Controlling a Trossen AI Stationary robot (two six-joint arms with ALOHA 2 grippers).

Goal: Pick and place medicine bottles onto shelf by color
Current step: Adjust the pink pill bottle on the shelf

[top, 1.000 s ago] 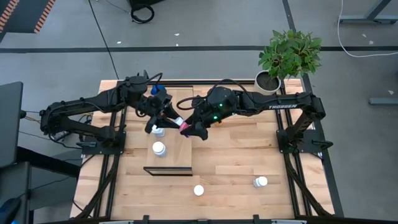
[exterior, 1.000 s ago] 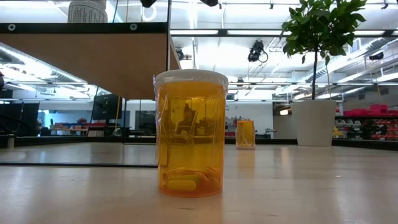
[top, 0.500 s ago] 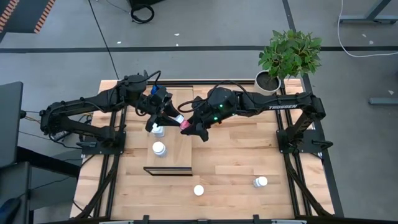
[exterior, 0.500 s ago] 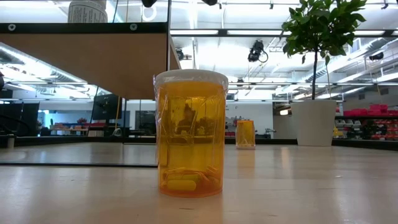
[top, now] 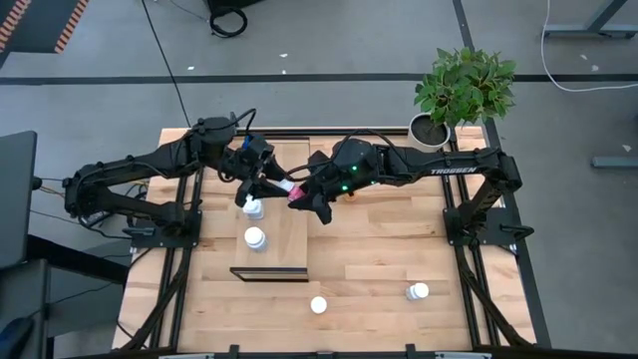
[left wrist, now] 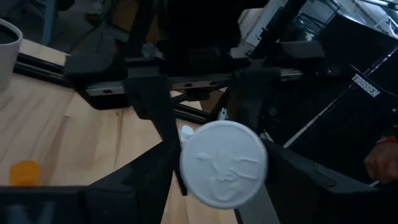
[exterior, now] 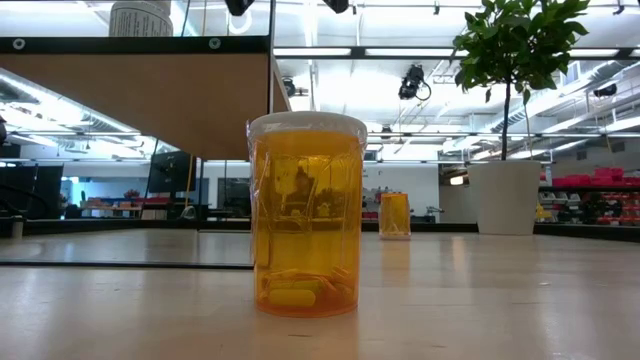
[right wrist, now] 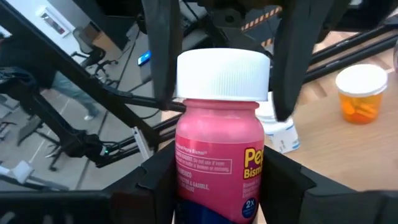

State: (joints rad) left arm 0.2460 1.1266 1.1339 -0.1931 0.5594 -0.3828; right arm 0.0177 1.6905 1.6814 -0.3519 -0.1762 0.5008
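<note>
A pink medicine bottle [top: 295, 197] with a white cap [right wrist: 224, 74] hangs in the air above the far part of the shelf [top: 284, 239], between my two grippers. My right gripper [top: 306, 202] is shut on its body. Facing it, my left gripper [top: 271, 185] is open. Its two fingers [right wrist: 165, 56] stand close on either side of the cap, which faces the left wrist camera [left wrist: 224, 163]. Three white-capped bottles [top: 253, 207] [top: 255, 237] stand on the shelf. Two orange bottles [exterior: 306, 215] [exterior: 395, 215] stand on the tabletop. My right gripper pinches the pink bottle's labelled body [right wrist: 186, 165] between its two fingers, below the cap. The fingers come nearly level from the table's right side and lie along the bottle. The bottle is lifted clear, on its side, with the cap end pointing toward my left gripper.
A potted plant [top: 431, 128] stands at the table's far right corner. The shelf is a raised board with a dark frame [exterior: 140, 45]; three white-capped bottles stand on top. One orange bottle shows as a white cap [top: 318, 304] [top: 417, 291] near the front edge.
</note>
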